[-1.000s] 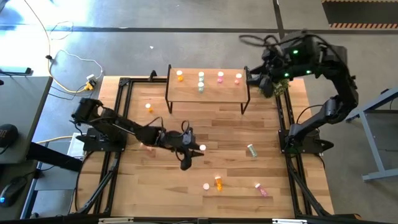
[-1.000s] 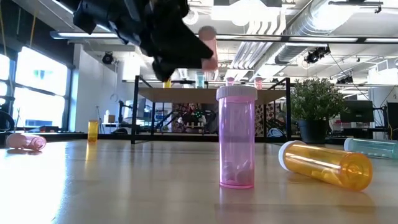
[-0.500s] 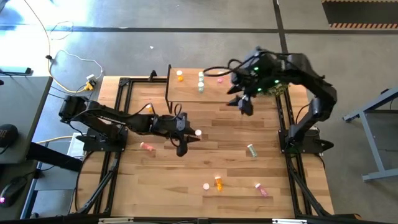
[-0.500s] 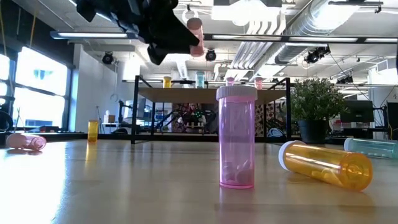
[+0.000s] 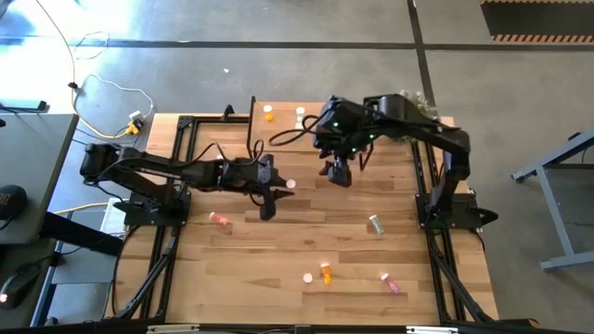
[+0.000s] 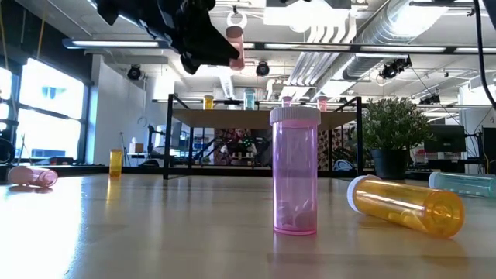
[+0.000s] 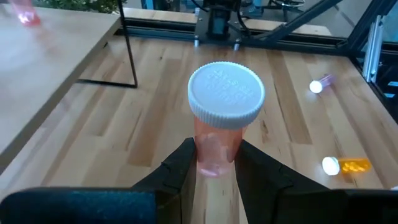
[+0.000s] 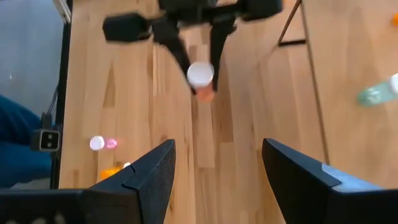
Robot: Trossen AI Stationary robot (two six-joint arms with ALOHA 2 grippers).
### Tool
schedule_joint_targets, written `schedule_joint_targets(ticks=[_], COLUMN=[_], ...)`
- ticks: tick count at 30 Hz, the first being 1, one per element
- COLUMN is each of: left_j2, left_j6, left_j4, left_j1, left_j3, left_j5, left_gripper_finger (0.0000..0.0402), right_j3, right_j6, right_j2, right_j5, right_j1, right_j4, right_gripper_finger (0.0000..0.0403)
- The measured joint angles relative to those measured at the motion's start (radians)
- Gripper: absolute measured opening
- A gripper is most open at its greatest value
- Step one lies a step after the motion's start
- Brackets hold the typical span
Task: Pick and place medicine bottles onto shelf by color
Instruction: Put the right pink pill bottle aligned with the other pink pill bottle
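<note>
**Pink bottle held aloft before the shelf**

While the left gripper [image 5: 278, 188] clamps a pink bottle [image 7: 222, 118] above mid-table, the shelf [image 5: 278, 135] stands at its one o'clock; the right gripper [image 5: 340, 173], fingers spread and empty, hovers at two o'clock.

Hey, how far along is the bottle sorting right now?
Partly done. A few bottles already stand on the shelf, including an orange one. In hand: the left gripper is shut on a pink bottle, lifted above the table. The right gripper hangs open and empty near the shelf. Left: at least six bottles on the table, such as the pale green one.
</note>
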Motion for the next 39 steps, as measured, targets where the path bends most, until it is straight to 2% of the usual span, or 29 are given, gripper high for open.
schedule_joint_targets(ticks=[4, 8, 11, 13, 15, 22, 27, 33, 39], left_j2=[-0.009, -0.009, -0.009, -0.009, -0.009, -0.009, -0.009, -0.009, -0.009], left_j6=[0.0, -0.001, -0.007, -0.009, -0.009, -0.027, -0.053, -0.073, -0.08], left_j4=[-0.002, -0.003, -0.003, -0.003, -0.002, -0.002, -0.003, -0.003, -0.025], left_j1=[0.003, 0.003, 0.003, 0.003, 0.003, 0.002, 0.002, 0.002, -0.014], left_j3=[0.0, 0.0, 0.0, 0.0, 0.0, 0.0, 0.0, 0.0, 0.0], left_j5=[0.0, 0.0, 0.0, 0.0, -0.002, -0.002, -0.002, -0.001, -0.002], left_gripper_finger=[0.0088, 0.0088, 0.0088, 0.0088, 0.0088, 0.0088, 0.0088, 0.0088, 0.0088], right_j3=[0.0, 0.0, -0.006, -0.059, -0.167, -0.649, -0.921, -1.154, -1.281], right_j6=[-0.017, -0.04, -0.055, -0.071, -0.08, -0.031, 0.04, 0.167, 0.214], right_j2=[0.004, -0.001, -0.024, -0.068, -0.139, -0.458, -0.595, -0.617, -0.572], right_j5=[0.012, 0.114, 0.136, 0.138, 0.138, 0.138, 0.085, 0.046, 0.034], right_j1=[0.027, 0.055, 0.066, 0.069, 0.066, 0.03, 0.028, 0.028, 0.029], right_j4=[-0.021, -0.074, -0.101, -0.087, -0.034, 0.367, 0.712, 1.058, 1.336], right_gripper_finger=[0.0231, 0.0231, 0.0231, 0.0231, 0.0231, 0.0231, 0.0231, 0.0231, 0.0231])
